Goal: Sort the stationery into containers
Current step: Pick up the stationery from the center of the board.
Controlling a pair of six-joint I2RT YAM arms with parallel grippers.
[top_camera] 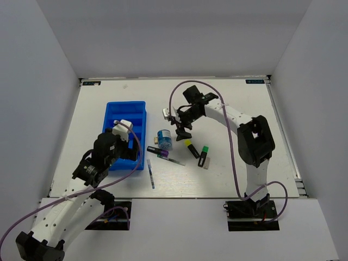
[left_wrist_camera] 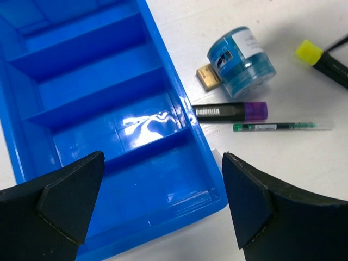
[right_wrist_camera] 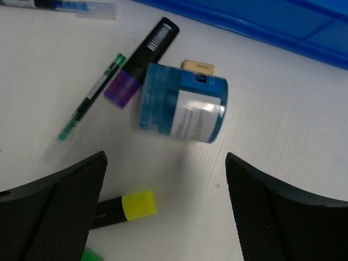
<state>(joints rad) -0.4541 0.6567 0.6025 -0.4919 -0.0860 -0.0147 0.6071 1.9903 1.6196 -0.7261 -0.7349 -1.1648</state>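
The blue tray (top_camera: 117, 111) (left_wrist_camera: 109, 98) lies left of centre, its compartments bare. My left gripper (top_camera: 129, 148) (left_wrist_camera: 163, 206) hovers open over its near end. To the right lie the blue-white pot (top_camera: 164, 139) (right_wrist_camera: 182, 103) (left_wrist_camera: 242, 62), a small tan eraser (left_wrist_camera: 208, 77) (right_wrist_camera: 197, 66), a purple-tipped marker (top_camera: 157, 152) (left_wrist_camera: 231, 111), a green pen (top_camera: 174, 161) (right_wrist_camera: 89, 98), a yellow-capped highlighter (top_camera: 191, 148) (right_wrist_camera: 130, 206), a green-capped highlighter (top_camera: 204, 155) and a blue pen (top_camera: 150, 174). My right gripper (top_camera: 182, 130) (right_wrist_camera: 166, 206) hangs open just right of the pot, holding nothing.
Grey walls close in the white table (top_camera: 244, 119) on three sides. The right arm's elbow (top_camera: 255, 141) rises over the table's right half, with a purple cable looping above it. The tray's rim (right_wrist_camera: 283, 22) runs behind the pot in the right wrist view.
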